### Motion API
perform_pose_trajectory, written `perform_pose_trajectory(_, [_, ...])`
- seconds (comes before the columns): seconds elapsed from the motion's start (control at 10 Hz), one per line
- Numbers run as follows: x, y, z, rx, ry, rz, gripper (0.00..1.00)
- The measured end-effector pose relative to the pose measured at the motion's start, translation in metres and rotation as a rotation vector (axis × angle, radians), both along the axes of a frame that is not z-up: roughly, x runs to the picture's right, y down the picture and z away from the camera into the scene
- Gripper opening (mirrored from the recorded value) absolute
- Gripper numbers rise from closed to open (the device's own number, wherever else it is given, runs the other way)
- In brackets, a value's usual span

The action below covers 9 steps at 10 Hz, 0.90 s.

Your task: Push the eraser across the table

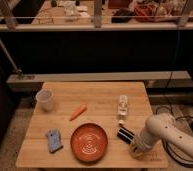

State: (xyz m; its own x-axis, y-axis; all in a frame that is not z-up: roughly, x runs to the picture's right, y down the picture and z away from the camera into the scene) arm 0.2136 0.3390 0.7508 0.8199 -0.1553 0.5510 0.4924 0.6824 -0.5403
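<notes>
Hand [135,148] is sitting low at the surface's [97,97] front right corner, fingers nearly together, most likely something small clamped in them. White arm [172,134] is reaching in from the right edge. Eraser [125,134] is lying on the surface just up-left of the hand, right beside it; can't tell if they're touching. Red plate [89,142] is sitting left of the eraser, near the front edge. White bottle [122,106] is lying behind the eraser, toward the right side. Carrot [78,112] is lying around mid-surface, behind the plate. Blue sponge [54,140] is sitting front left, apart from the plate. White cup [45,99] is standing upright at the back left. Cables [179,150] are trailing on the floor to the right.
</notes>
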Motion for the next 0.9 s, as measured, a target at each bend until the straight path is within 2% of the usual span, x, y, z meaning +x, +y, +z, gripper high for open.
perform_pose_trajectory(0.4, [0.008, -0.0091, 0.0086, 0.016, 0.003, -0.008, 0.02])
perform_pose_trajectory(0.9, [0.0083, -0.0093, 0.0084, 0.016, 0.003, -0.008, 0.02])
